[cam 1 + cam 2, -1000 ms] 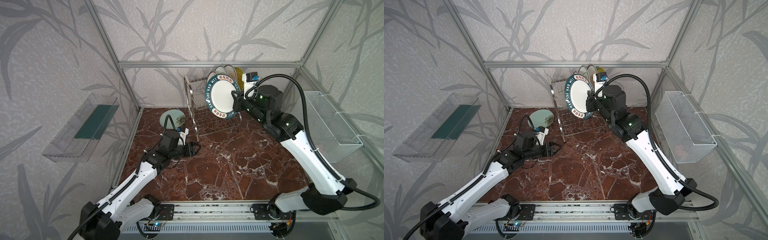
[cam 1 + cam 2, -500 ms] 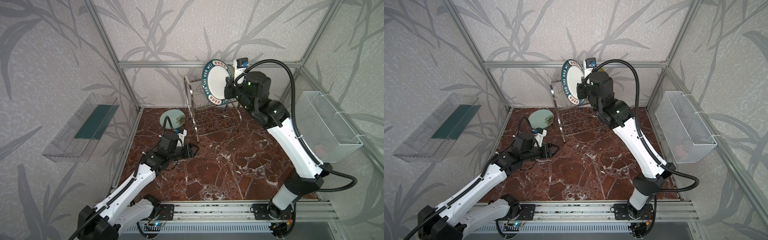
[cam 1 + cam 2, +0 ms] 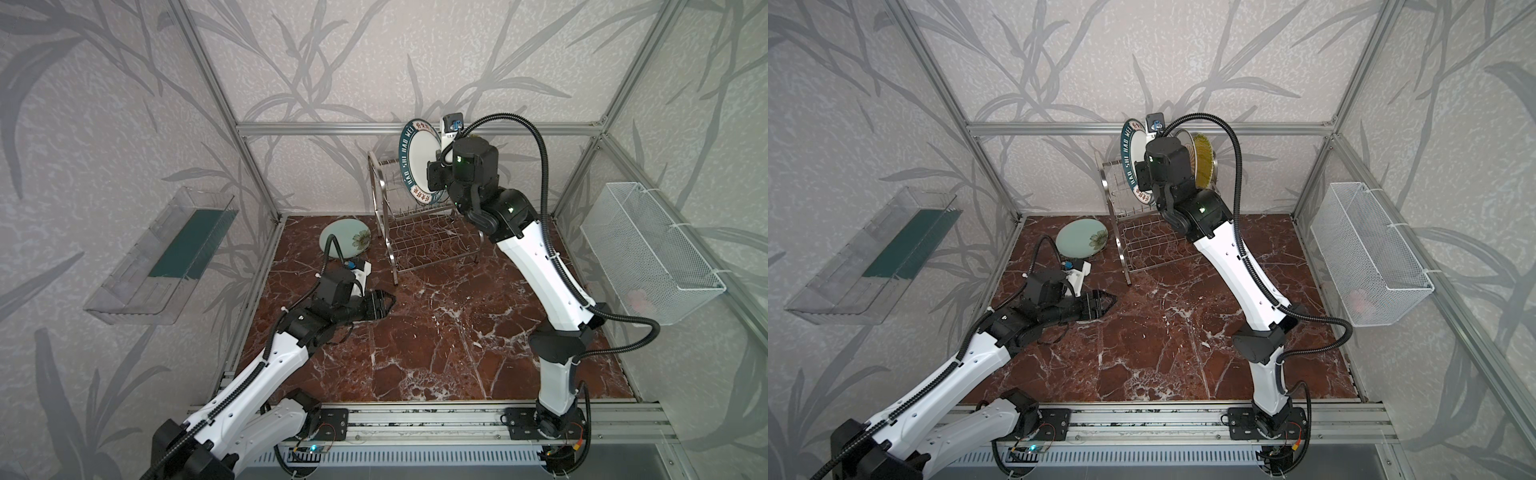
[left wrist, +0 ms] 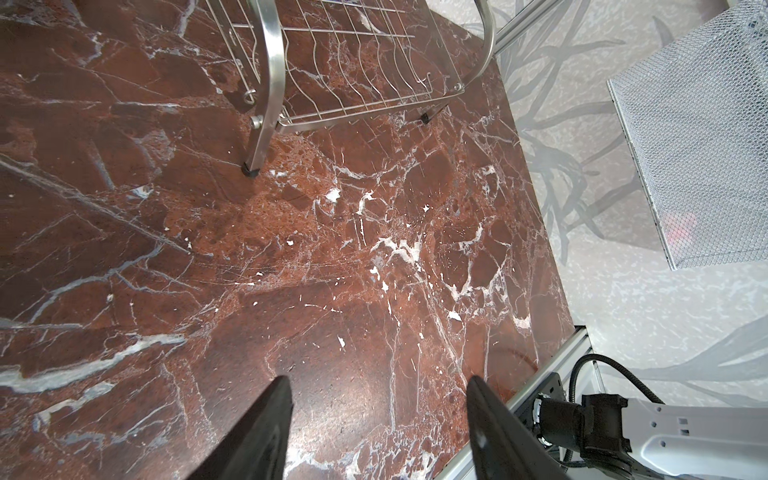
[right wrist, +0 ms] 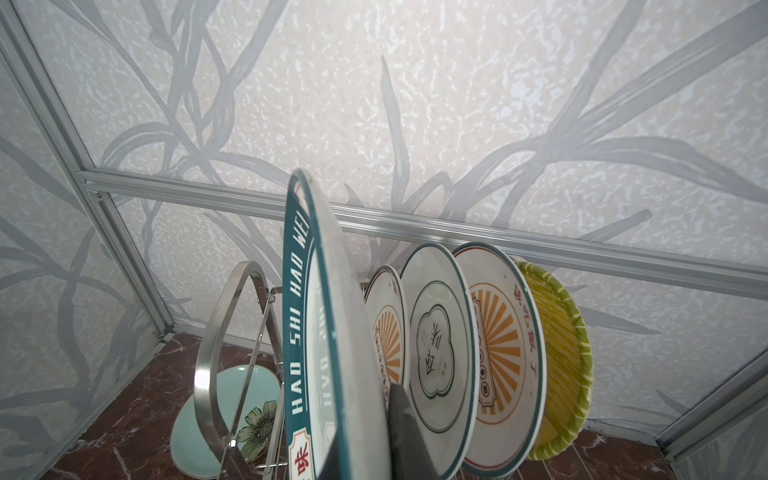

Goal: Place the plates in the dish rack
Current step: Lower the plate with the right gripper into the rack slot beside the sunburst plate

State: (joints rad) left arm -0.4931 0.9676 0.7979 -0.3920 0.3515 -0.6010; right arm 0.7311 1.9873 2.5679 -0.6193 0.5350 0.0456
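1. R gripper, both top views: clamped on rim of lettered plate, up at top tier of rack. Hung lower a sec ago at rack front, face to cam; now lifted + turned near edge-on. Reads as lined up for a slot, prob only the drop left.
2. Same views, L gripper: low over table, jaws apart, empty, pointing twd rack; hardly budged. Mint plate flat on table just beside rack, not yet picked up. Yellow plate upright in top tier behind R wrist.
3. L wrist view: fingers spread, nothing between. Only marble, rack foot, part of R arm and mesh basket on far wall.
4. R wrist view: lettered plate edge-on, near sunburst plate. Next along: clover-panel plate, 2nd sunburst plate, then yellow plate. So four racked, fifth in grip, mint plate sixth. Can't tell if bottom rim in slot yet. Watch for rim clipping neighbour on way down.
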